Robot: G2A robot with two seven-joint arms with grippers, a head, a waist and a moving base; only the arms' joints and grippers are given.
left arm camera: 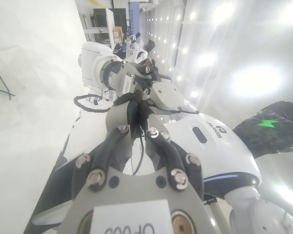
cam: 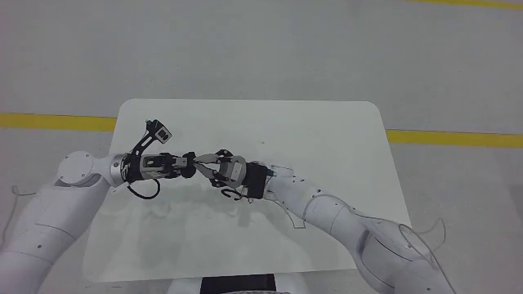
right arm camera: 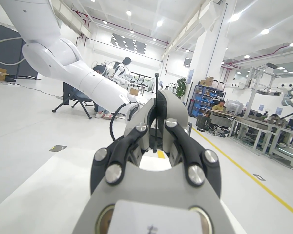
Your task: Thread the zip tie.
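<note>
Above the left middle of the white table (cam: 327,131) my two grippers meet tip to tip. The right gripper (right arm camera: 157,102) is shut on a thin black zip tie (right arm camera: 156,86). The tie stands upright between its pads, with its square head poking out above the fingertips and its strap running back between the fingers. My left gripper (left arm camera: 136,114) is also shut, and a thin black strap (left arm camera: 141,147) trails back between its fingers. From above, the left gripper (cam: 194,166) and the right gripper (cam: 214,166) almost touch.
Another thin black strip (left arm camera: 0,83) lies on the table off to one side, by a clear sheet. A faint thin outline (cam: 294,216) shows on the table beside the right forearm. The table's far half and right side are bare.
</note>
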